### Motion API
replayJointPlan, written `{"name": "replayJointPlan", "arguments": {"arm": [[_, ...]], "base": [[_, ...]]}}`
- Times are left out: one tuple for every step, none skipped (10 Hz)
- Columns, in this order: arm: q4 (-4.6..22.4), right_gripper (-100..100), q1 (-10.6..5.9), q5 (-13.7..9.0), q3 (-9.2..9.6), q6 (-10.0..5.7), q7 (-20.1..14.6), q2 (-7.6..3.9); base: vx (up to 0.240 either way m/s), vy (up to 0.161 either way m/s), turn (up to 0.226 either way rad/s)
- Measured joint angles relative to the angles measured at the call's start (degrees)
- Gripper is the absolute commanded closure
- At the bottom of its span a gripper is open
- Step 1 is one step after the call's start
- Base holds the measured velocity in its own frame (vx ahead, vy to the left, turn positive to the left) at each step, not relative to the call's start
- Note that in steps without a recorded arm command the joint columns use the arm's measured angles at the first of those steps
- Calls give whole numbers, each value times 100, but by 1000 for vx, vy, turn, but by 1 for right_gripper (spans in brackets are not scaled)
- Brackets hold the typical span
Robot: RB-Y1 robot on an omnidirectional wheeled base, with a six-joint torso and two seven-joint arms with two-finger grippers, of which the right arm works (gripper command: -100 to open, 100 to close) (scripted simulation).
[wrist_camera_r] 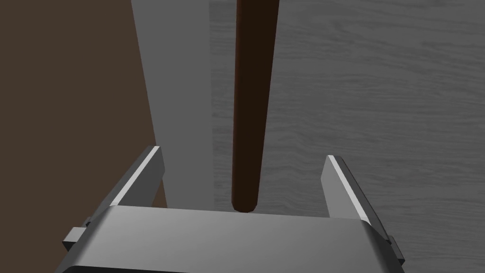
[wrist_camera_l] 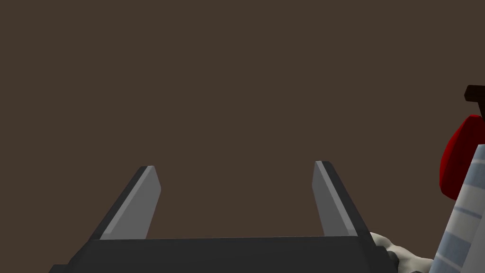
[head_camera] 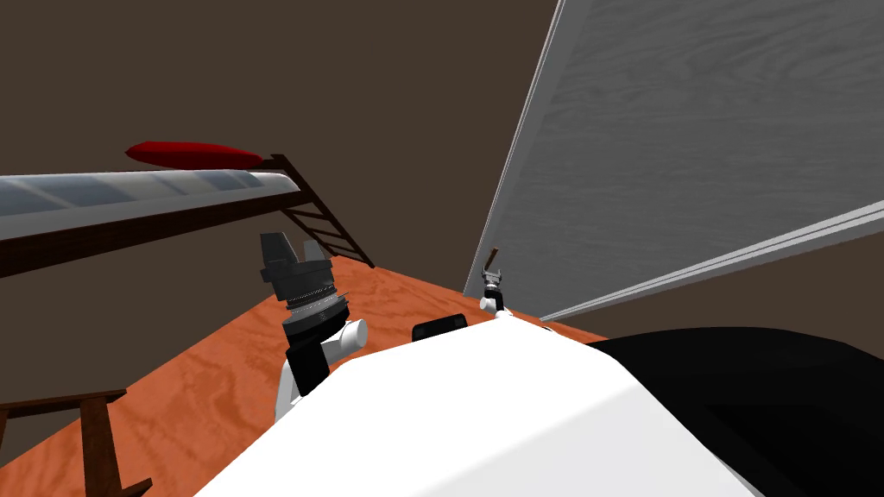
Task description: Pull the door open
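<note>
Grey wood-grain door (head_camera: 691, 147), brown handle (wrist_camera_r: 251, 95) between parted fingers of right gripper (wrist_camera_r: 242, 161); left gripper (wrist_camera_l: 235, 167) fingers apart, near bed (head_camera: 138, 194).

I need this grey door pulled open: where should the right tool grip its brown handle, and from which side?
Grip the handle near its rounded end, coming straight at the door face: the slim bar lies between the right tool's open fingers; closing across it should hold.

A bedroom in a home: raised bed (head_camera: 138, 191), red pillow (head_camera: 194, 155), ladder (head_camera: 331, 226), wood floor (head_camera: 216, 371), grey door (head_camera: 691, 147).
</note>
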Motion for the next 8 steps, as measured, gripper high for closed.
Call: {"name": "replayJointPlan", "arguments": {"arm": [[9,-100,61,-3,10,-14,-100,-85],[-217,-100,217,-26,-10,81,-143,-175],[-81,-100,154,-23,0,62,-207,-218],[41,-100,129,-18,14,-6,-290,-258],[144,-100,117,-21,20,-61,-376,-315],[161,-100,165,-26,26,-80,-474,-399],[190,-100,201,-34,28,-82,-585,-503],[271,-100,210,-36,38,-112,-701,-587]], "base": [[130,-25,32],[58,-7,10],[35,5,23],[101,4,51],[123,-10,45],[151,-12,38],[184,-5,38],[75,-1,-17]]}}
